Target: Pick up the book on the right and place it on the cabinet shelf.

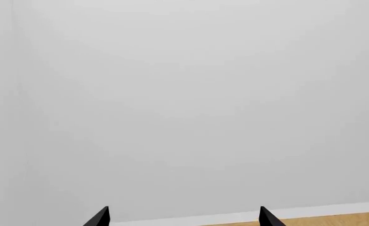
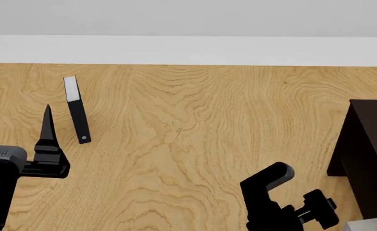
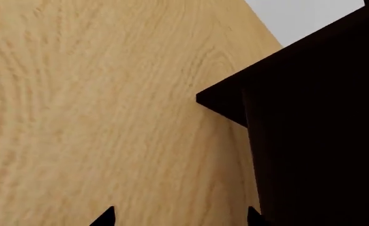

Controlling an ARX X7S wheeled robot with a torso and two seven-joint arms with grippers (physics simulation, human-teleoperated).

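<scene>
Only a small light-grey patch [image 2: 371, 225], perhaps part of the grey book, shows at the head view's bottom right corner, beside the dark cabinet [image 2: 368, 154]. The rest of it is out of view. My left gripper [image 2: 47, 126] is open and empty at the left; in the left wrist view [image 1: 184, 217] its tips stand wide apart, facing the white wall. My right gripper [image 3: 179, 217] is open and empty over the wooden floor, with the cabinet [image 3: 316, 117] close beside one fingertip. My right arm [image 2: 272, 192] reaches in low, left of the cabinet.
A thin black book with a white end [image 2: 76, 110] stands on the wooden floor [image 2: 195, 134] just beyond my left gripper. A white wall and skirting [image 2: 188, 48] run along the back. A strip of floor [image 1: 323, 220] shows under the wall.
</scene>
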